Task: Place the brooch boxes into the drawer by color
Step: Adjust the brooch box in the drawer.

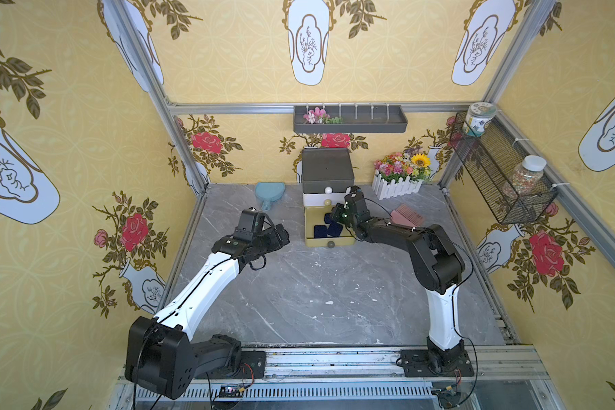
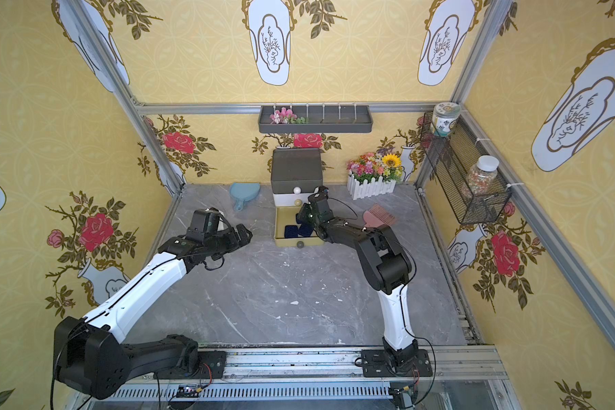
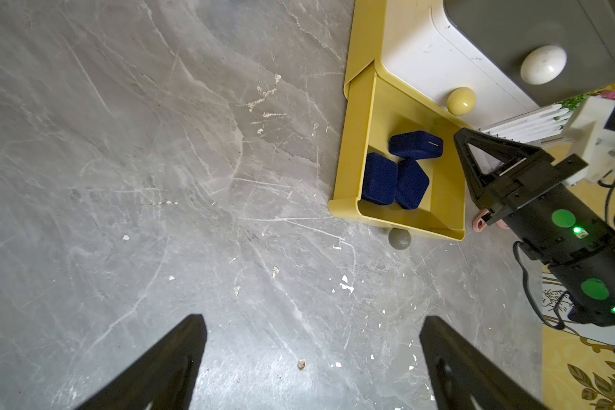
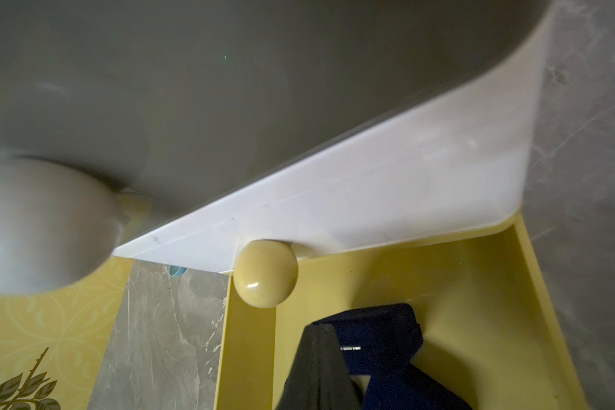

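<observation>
3 navy brooch boxes (image 3: 379, 182) lie in the pulled-out olive-yellow drawer (image 3: 350, 170), bottom of the chest (image 1: 327, 170), upper centre of both top views. Grey drawer (image 1: 315, 187) & white drawer (image 1: 313, 199) above it are pushed in. Right fingers (image 4: 316, 365) pressed together, nothing between, tip over the open drawer by the box w/ the clasp, poss. touching it. Left fingers (image 3: 178, 362) spread wide, empty, above bare counter (image 1: 316, 291), left of centre

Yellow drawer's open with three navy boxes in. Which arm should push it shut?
Right, probably: the right fingers are shut, fit for pushing, and sit right over the yellow drawer. The left fingers hang open above the table, off to its side.
</observation>
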